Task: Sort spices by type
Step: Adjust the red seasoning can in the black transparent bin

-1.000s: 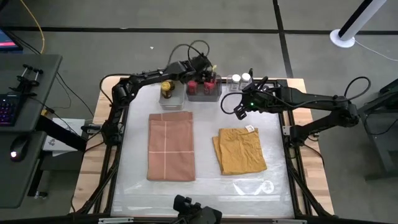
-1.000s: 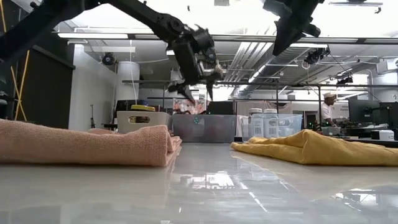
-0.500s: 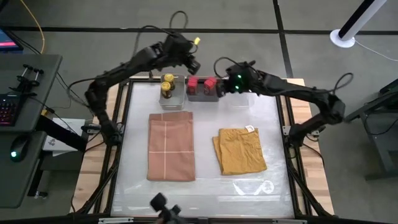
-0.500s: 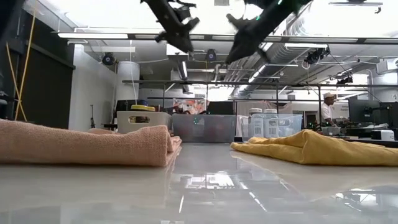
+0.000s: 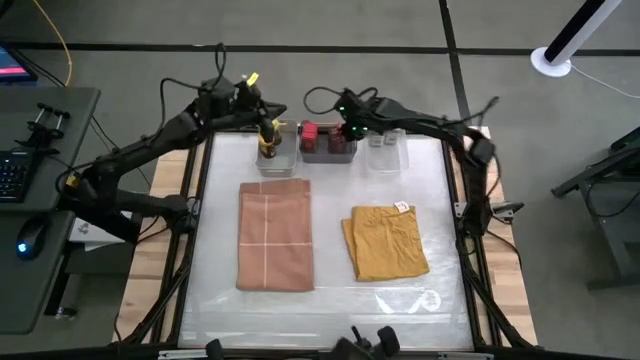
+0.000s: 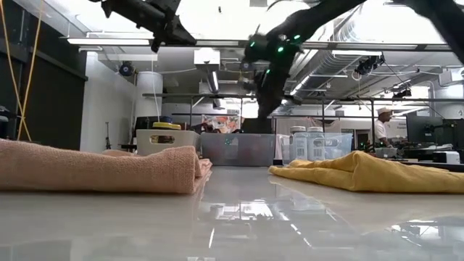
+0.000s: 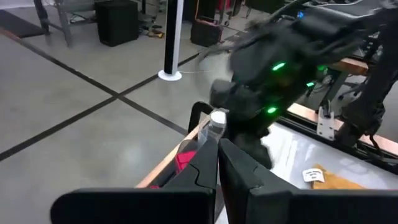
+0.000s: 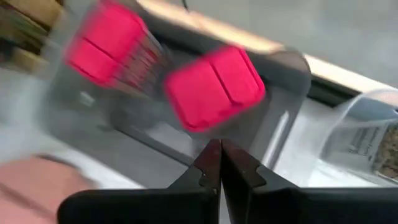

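Two red tins [image 8: 214, 84] [image 8: 99, 46] stand in a grey bin [image 5: 327, 150] at the table's far edge. To its left, yellow-lidded jars [image 5: 268, 133] stand in a white bin [image 5: 270, 155]. To its right, two white-topped shakers [image 6: 305, 142] stand in a clear bin [image 5: 385, 152]. My right gripper [image 8: 219, 146] hangs shut and empty just above the grey bin, slanting down near the right tin. My left gripper [image 7: 217, 146] is shut and empty, high up over the yellow-lidded jars.
A folded pink cloth [image 5: 275, 238] lies left of the table's middle, and a mustard cloth [image 5: 385, 243] with a small white label lies right of it. The near quarter of the white table top [image 5: 330, 300] is bare. A person [image 6: 382, 123] stands far off in the room.
My left gripper has risen from over the grey bin and pulled back toward the far-left corner, its fingers closing. My right gripper has swung from the right of the table toward the far edge and sunk over the grey bin. The tins, jars and shakers have stayed put.
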